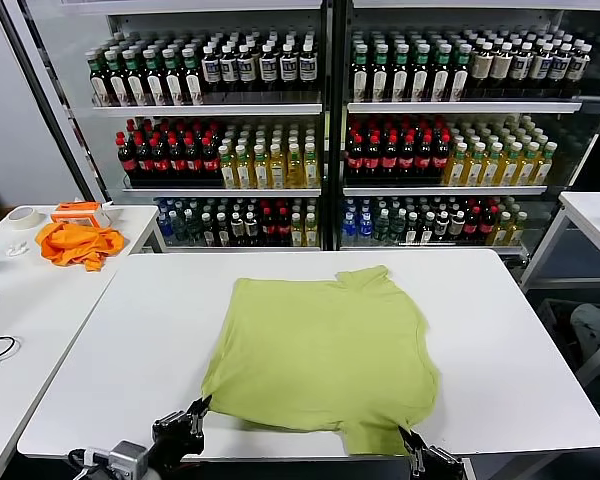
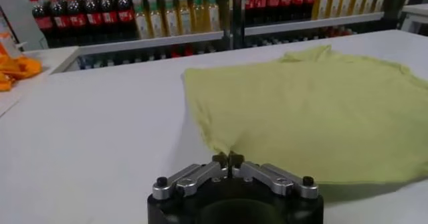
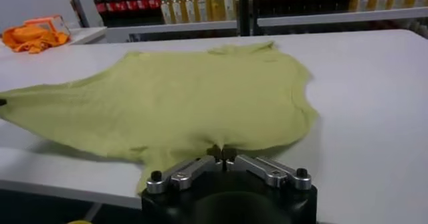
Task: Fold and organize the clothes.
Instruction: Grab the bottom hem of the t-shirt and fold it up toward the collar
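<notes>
Both black metal pincers, left pincer point(image 1: 194, 410) and right pincer point(image 1: 410, 441), sit pinched together on the near hem of the soft, matte lime T-shirt point(image 1: 325, 350), which is slightly rumpled, its near side held up off the smooth white worktop point(image 1: 500, 330)

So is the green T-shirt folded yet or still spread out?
Mostly spread: the T-shirt is spread out with its near side lifted off the white table, without neat folds.
</notes>
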`<act>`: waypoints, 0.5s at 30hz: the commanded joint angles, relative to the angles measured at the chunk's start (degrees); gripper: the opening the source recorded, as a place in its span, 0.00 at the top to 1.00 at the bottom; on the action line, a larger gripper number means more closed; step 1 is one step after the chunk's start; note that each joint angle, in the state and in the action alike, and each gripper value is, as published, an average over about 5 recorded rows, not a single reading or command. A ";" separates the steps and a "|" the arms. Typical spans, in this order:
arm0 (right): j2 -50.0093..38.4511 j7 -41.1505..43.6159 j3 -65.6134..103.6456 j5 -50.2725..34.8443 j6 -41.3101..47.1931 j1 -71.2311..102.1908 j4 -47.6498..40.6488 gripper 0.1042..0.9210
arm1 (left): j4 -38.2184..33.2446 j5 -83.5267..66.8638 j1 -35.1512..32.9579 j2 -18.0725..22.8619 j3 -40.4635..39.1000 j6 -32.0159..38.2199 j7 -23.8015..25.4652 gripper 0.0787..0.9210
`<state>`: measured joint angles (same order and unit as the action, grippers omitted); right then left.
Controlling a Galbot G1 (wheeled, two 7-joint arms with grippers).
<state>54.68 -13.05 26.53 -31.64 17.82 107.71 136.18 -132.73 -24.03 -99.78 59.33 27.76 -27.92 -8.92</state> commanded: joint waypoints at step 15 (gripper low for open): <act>0.55 -4.57 -3.91 -13.42 10.54 -28.41 -13.16 1.00 | 19.27 -14.97 26.83 -3.76 -5.25 2.79 0.59 1.00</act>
<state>55.22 -16.38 23.56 -40.94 25.34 88.19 127.94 -125.16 -33.19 -86.94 56.56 25.63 -25.66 -8.64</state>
